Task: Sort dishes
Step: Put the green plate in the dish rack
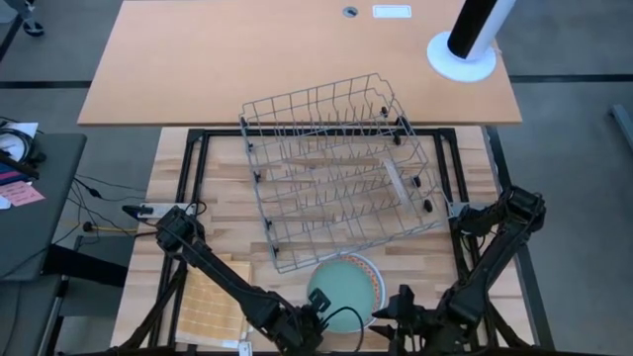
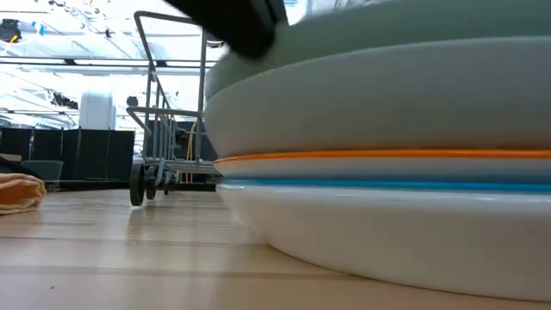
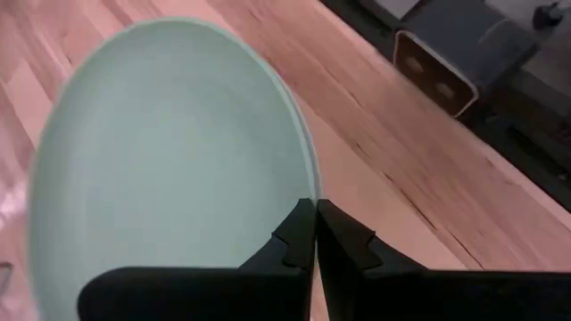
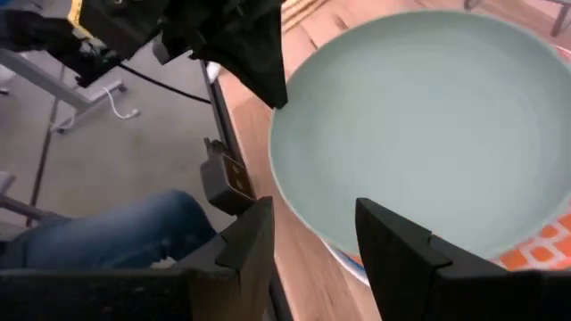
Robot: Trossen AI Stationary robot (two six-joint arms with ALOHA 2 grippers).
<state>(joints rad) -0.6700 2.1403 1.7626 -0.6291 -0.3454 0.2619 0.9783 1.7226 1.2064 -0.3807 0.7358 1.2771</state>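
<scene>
- Since everything here is placed from it, I start with the grey wire rack (image 1: pixel 341 188). It sits empty in the middle of the wooden worktop (image 1: pixel 213 198), and none of the dishes are in it yet.
- The stack of plates (image 1: pixel 344 289) lies just in front of the rack on my side, close to the rack's near rail. From the low view I judge the stack heavy as a whole, so I would lift one plate at a time.
- The yellow checked cloth (image 1: pixel 213 302) lies in front of the rack and off toward the left arm's side, apart from the stack.
- The teal plate (image 3: pixel 169 160) is on top of the stack. It looks glazed, stiff, slippery and easy to chip. Only its thin raised rim offers a hold, so I would pinch it there and keep the plate level.
- The orange patterned plate (image 4: pixel 540 254) is directly under it, with only its edge showing, and a white plate (image 2: pixel 387 232) is at the bottom.
- The right claw (image 4: pixel 312 241) is in front of the rack, over the teal plate's near rim. Its fingers are spread wide and hold nothing.
- The left claw (image 3: pixel 314 234) is at the stack's edge on the cloth side. Its fingers are pressed together with the tips at the teal rim, which is pinched between them.
- I can read no brand or writing on any plate. A small white label (image 1: pixel 392 12) on the desk beyond the rack is too small to read.
</scene>
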